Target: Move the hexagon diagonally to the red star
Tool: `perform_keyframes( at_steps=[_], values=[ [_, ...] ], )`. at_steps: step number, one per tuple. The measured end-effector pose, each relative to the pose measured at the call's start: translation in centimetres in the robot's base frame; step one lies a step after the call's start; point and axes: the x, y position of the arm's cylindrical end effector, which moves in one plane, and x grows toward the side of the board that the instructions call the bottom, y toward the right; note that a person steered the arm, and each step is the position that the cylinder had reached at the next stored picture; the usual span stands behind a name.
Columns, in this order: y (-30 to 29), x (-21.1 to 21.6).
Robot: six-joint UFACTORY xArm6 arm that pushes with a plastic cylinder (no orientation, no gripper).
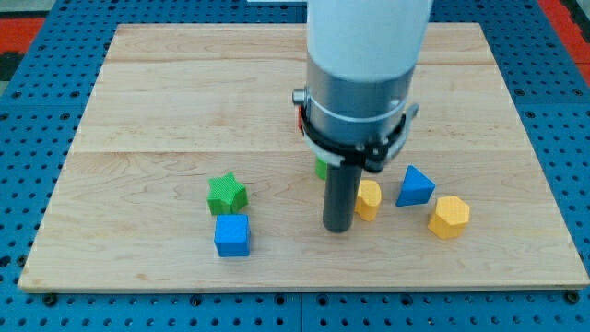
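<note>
The yellow hexagon (449, 217) lies flat and apart from my tip (338, 227); no pincer shows.

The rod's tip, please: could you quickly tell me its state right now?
My tip: no end effector to open or close; holding nothing, down on the board just left of a partly hidden yellow block.

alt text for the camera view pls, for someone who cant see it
My tip rests on a wooden board, just left of a partly hidden yellow block. Right of that sit a blue triangle and yellow hexagon; to the left, a green star above a blue cube.
</note>
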Motion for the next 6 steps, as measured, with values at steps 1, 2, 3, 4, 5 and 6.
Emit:
perform_keyframes(
  at_steps=[1, 2, 3, 4, 5, 6],
  values=[
    [8.0, 1.9],
    [12.7, 0.7],
    [13.4, -1.6],
    [14.1, -3.7],
    [14.6, -6.6],
    [16.5, -8.5]
  ],
)
